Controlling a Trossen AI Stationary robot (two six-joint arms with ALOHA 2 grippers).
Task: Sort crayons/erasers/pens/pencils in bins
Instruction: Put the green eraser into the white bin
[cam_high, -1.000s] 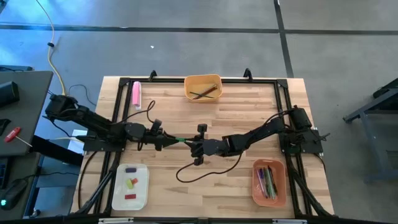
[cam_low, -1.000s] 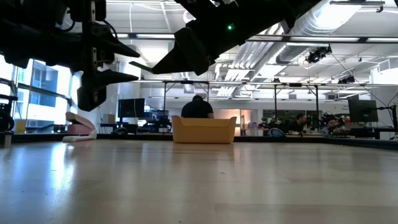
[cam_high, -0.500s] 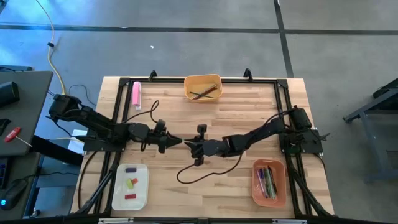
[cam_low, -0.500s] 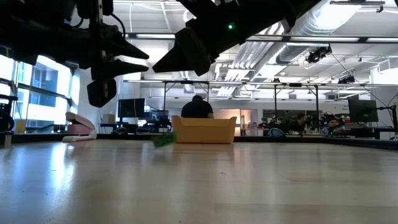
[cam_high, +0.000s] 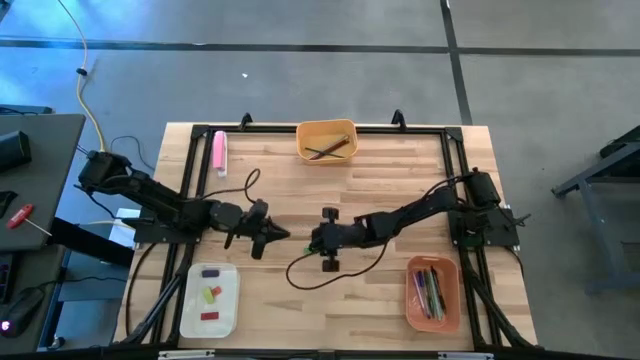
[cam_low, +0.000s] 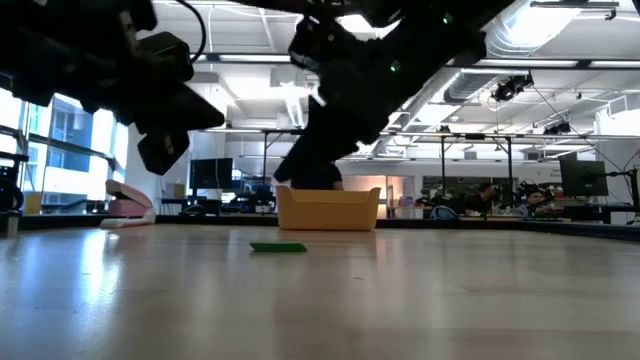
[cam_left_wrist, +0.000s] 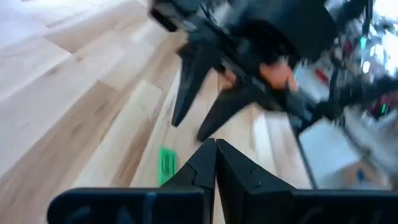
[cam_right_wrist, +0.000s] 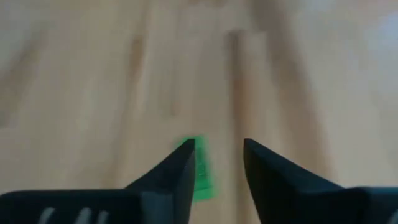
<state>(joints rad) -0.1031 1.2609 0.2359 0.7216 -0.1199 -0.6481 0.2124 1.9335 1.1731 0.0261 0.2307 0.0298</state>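
Since the earlier frames, one green crayon (cam_low: 278, 247) has left the grippers and now lies flat on the table (cam_high: 370, 175), between the two grippers at the table centre. The left gripper (cam_high: 283, 236) is still just left of the centre; its fingers are pressed together and hold nothing. The right gripper (cam_high: 311, 241) has lowered over the crayon, fingers (cam_right_wrist: 168, 174) slightly parted and empty, with the crayon just beyond them.

Counts, left to right:
- One white bin (cam_high: 190, 300) at 7 o'clock, holding four short pieces.
- One pink bar (cam_high: 219, 152) at 11 o'clock.
- One yellow-orange bin (cam_high: 326, 128) at 12 o'clock, holding pencils (cam_high: 330, 150); number unclear.
- One salmon-orange bin (cam_high: 412, 295) at 5 o'clock, holding several pens (cam_high: 432, 290).
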